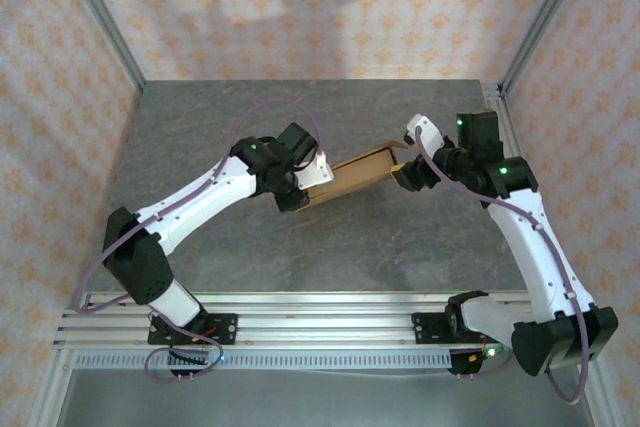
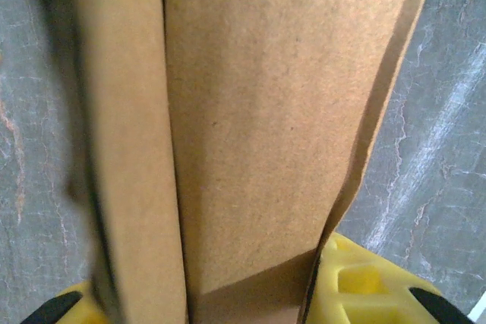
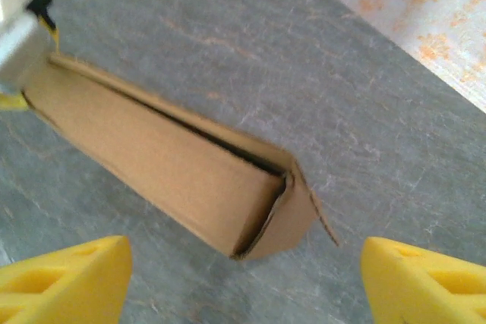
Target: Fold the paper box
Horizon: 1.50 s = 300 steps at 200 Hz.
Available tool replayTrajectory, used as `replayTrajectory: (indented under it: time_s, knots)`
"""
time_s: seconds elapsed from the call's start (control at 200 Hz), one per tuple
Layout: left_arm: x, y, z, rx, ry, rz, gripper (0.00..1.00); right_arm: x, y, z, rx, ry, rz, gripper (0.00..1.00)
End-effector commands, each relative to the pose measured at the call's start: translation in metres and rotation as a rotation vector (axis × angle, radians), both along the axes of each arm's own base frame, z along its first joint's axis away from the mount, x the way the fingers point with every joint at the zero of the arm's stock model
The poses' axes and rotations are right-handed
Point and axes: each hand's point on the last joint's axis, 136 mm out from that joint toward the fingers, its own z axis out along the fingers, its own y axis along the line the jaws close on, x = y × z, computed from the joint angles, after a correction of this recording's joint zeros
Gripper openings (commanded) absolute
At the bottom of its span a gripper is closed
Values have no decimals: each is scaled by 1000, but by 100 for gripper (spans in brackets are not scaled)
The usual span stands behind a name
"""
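Note:
The paper box [image 1: 350, 175] is a long, narrow brown cardboard form held slanted above the grey table, mid-scene. My left gripper [image 1: 305, 182] is shut on its left end. In the left wrist view the paper box [image 2: 250, 111] runs up between the yellow fingers [image 2: 357, 286], with its panels folded close together. My right gripper [image 1: 405, 172] stands open just off the box's right end. In the right wrist view the paper box [image 3: 175, 165] shows its end flap [image 3: 292, 218] standing out, ahead of the wide-apart right gripper [image 3: 243, 278], which touches nothing.
The grey table [image 1: 330, 247] is walled by patterned panels, with metal frame posts [image 1: 525, 37] at the back corners. An aluminium rail [image 1: 320, 317] with both arm bases runs along the near edge.

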Motion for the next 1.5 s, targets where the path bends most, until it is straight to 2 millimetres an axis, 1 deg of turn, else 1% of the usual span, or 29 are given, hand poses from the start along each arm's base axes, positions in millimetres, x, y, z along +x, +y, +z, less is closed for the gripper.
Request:
replayTrajectory:
  time_s: [0.0,0.045,0.065,0.12,0.22,0.32,0.4,0.526,0.661,0.696,0.906,1.001,1.261,1.361,1.496]
  knots:
    - [-30,24,-20,96,188,23,33,-1,-3,-3,-86,0,55,72]
    - [-30,23,-20,98,201,19,33,0,-3,-1,-94,-1,59,70]
    - [-31,23,-21,100,210,18,33,4,-2,-6,-99,19,60,70]
    - [-32,23,-20,107,228,17,33,10,0,-6,-96,25,59,69]
    - [-34,25,-15,120,246,24,33,17,2,-4,-98,29,70,69]
    - [-39,32,-11,136,263,40,33,26,1,-2,-115,17,66,70]
    - [-42,34,-9,140,273,43,33,30,1,-4,-127,26,74,70]
    - [-44,34,-8,132,301,41,33,38,8,-5,-110,44,97,66]
    - [-43,34,-13,142,327,38,33,45,14,-12,-100,67,127,53]
    - [-42,34,-14,143,335,39,33,46,16,-13,-98,73,139,52]
    - [-39,34,-23,156,369,40,33,56,26,-25,-93,115,182,51]
    - [-38,34,-26,156,376,41,33,62,28,-28,-99,124,188,45]
    - [-35,33,-28,153,374,41,33,71,32,-39,-108,152,217,42]
    - [-34,32,-29,154,376,38,33,75,33,-42,-108,168,220,34]
    - [-32,29,-30,140,377,33,33,74,34,-43,-105,179,226,22]
